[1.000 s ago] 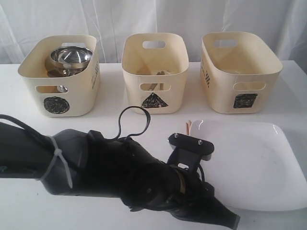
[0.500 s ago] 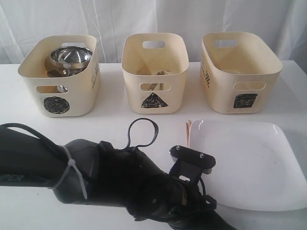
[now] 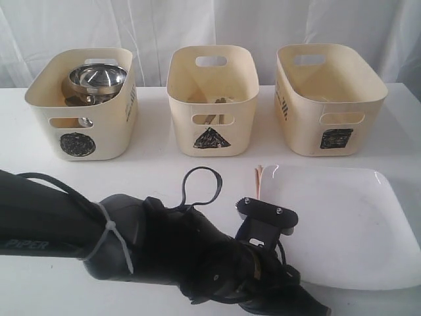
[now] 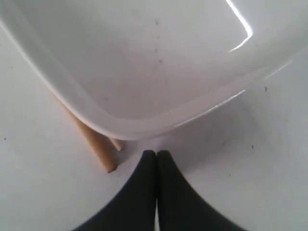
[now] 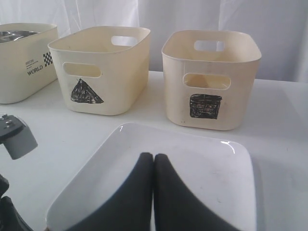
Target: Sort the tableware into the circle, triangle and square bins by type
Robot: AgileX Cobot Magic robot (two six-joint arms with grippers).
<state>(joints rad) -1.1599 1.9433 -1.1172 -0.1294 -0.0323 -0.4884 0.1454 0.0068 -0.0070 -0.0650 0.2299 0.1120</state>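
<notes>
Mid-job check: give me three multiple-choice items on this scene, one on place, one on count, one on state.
1. Where is the white plate? A. on the table before the square bin B. in the circle bin C. in the triangle bin
2. How many bins are there? A. two B. four C. three
3. The left jaws are: A. wide open B. shut, empty C. shut on chopsticks
Answers: 1 A, the plate lies flat on the table; 2 C, three marked bins stand in a row; 3 B, their tips meet with nothing between.
</notes>
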